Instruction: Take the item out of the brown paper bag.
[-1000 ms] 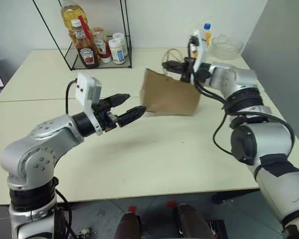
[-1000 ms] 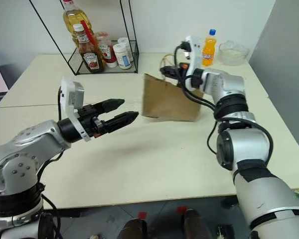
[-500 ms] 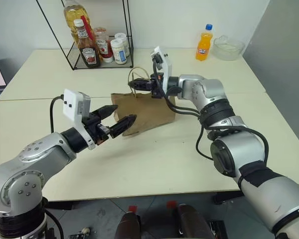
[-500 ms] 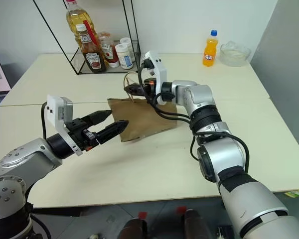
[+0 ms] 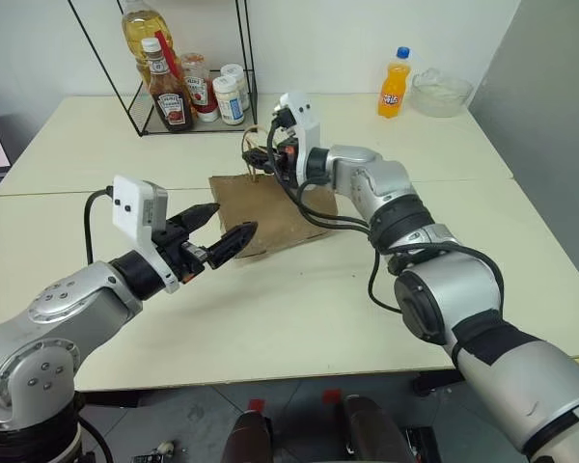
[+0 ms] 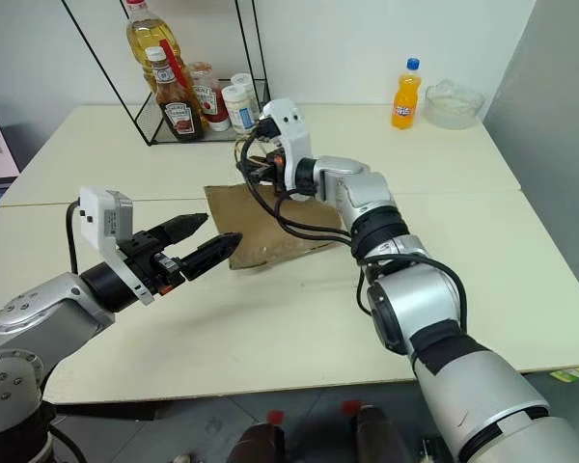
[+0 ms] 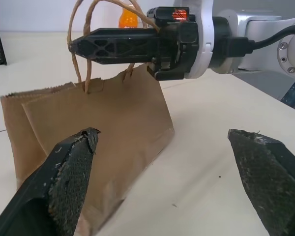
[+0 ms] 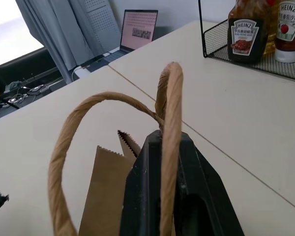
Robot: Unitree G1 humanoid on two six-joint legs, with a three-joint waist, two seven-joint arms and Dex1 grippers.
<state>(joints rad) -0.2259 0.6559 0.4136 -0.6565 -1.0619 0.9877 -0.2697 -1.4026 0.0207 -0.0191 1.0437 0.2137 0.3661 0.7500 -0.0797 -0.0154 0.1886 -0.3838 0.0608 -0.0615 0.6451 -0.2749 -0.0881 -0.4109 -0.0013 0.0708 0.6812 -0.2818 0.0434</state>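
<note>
Since a second ago my right gripper [image 5: 255, 156] has carried the brown paper bag [image 5: 270, 207] across the table [image 5: 299, 309] toward my left side, from beside the orange soda bottle [image 5: 393, 87] to just in front of my left gripper [image 5: 224, 228]. That right gripper is clamped shut on the bag's loop handles [image 8: 169, 142], and I see them looping over its black fingers in the left wrist view. My left gripper has its fingers spread wide, holding nothing, tips close to the near end of the bag. From the head cameras the bag looks tilted, its bottom edge against the table. I cannot see the cola bottle anywhere; the bag's inside is hidden from me. Behind the bag stands the wire rack [image 5: 188, 92] with ketchup bottles [image 5: 164, 89].
</note>
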